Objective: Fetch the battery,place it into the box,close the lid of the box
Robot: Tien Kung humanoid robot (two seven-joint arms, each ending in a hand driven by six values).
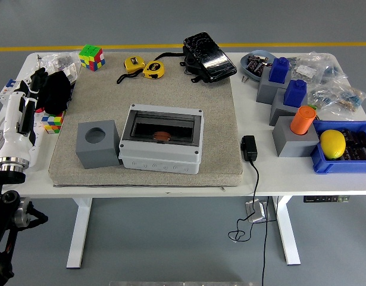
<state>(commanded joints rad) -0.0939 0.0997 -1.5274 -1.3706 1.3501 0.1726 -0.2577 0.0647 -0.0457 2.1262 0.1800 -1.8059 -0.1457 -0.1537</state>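
Lying box (162,139) well right of hand (52,90)

Bright, even overhead light, soft short shadows, sharp focus throughout, faint glare on the box (162,138) lid.

The box's (162,138) dark lid is veiling an orange-brown object (162,136) inside, too dim to identify. At the table's (302,179) left edge, the left hand's (50,89) black fingers are blurring together, their pose unreadable.
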